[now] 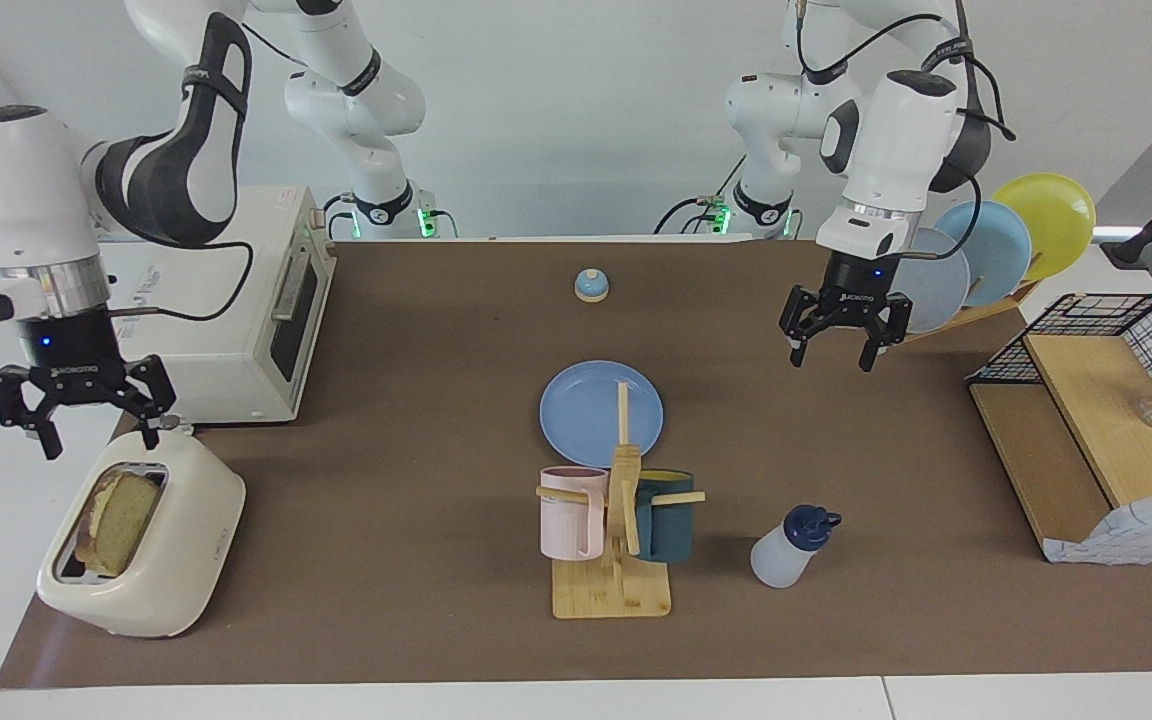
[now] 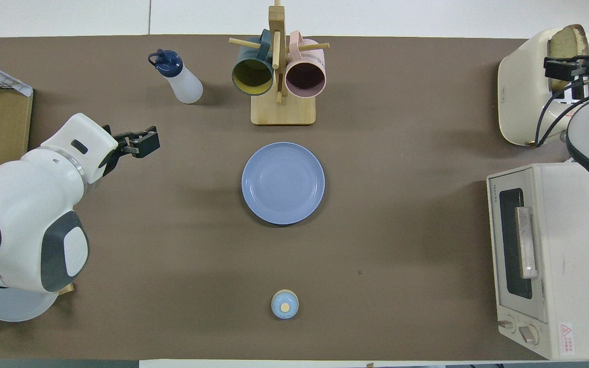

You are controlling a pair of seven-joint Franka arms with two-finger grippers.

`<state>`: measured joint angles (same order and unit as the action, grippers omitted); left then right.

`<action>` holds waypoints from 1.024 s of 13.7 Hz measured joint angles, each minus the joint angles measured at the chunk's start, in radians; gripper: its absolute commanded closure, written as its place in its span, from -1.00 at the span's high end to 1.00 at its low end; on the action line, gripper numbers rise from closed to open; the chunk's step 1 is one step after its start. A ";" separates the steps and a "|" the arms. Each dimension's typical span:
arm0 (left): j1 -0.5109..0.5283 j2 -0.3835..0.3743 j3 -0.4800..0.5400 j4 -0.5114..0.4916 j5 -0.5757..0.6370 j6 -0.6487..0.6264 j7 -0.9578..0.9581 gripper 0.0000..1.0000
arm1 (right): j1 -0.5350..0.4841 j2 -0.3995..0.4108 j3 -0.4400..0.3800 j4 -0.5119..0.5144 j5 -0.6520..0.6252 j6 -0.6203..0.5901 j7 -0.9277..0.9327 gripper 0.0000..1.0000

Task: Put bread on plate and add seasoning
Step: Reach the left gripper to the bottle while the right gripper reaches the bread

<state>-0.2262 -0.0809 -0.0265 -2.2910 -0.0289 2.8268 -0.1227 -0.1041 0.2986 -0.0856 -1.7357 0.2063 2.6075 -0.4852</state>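
Right gripper (image 1: 74, 432) hangs spread and empty over the cream toaster (image 1: 161, 560); the tan square bread slice (image 1: 116, 522) stands in its slot, crust up for pinching. Left gripper (image 1: 844, 342), also spread and empty, hovers at ten o'clock from the round medium-blue plate (image 1: 586, 400); the navy-capped translucent seasoning bottle (image 1: 791, 548) waits beside the wooden mug rack (image 1: 614, 590).

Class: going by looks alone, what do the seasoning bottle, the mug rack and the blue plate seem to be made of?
Seasoning bottle: probably soft plastic, since its body is milky and translucent, with an opaque navy cap.
Mug rack: pale wood, perhaps bamboo, matte with peg arms.
Blue plate: smooth, evenly coloured, slightly sheened; plastic or glazed ceramic, undecidable.
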 measured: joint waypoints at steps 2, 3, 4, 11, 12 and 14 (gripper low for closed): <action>-0.002 0.058 0.000 -0.017 0.000 0.113 0.000 1.00 | 0.008 0.004 0.000 0.005 0.006 0.002 0.000 0.58; -0.008 0.089 -0.001 -0.020 0.000 0.156 0.000 1.00 | 0.008 0.004 0.000 0.008 0.006 0.002 0.000 0.16; -0.018 0.125 -0.001 -0.020 0.000 0.204 0.000 1.00 | 0.008 0.004 0.000 0.010 0.006 0.001 -0.007 -0.27; -0.085 0.311 0.002 -0.018 -0.005 0.446 0.000 1.00 | 0.003 0.004 -0.003 0.011 0.005 -0.013 -0.080 -1.00; -0.096 0.334 0.008 -0.016 -0.014 0.472 0.000 1.00 | 0.002 0.003 -0.003 0.016 0.003 -0.028 -0.091 -1.00; -0.183 0.380 0.089 0.000 -0.071 0.516 0.000 1.00 | -0.003 0.003 -0.004 0.078 -0.005 -0.148 -0.130 -1.00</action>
<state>-0.4095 0.2989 0.0627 -2.2914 -0.1002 3.3427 -0.1230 -0.1067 0.3011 -0.0897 -1.6582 0.2016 2.4591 -0.6153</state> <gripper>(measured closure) 0.000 0.894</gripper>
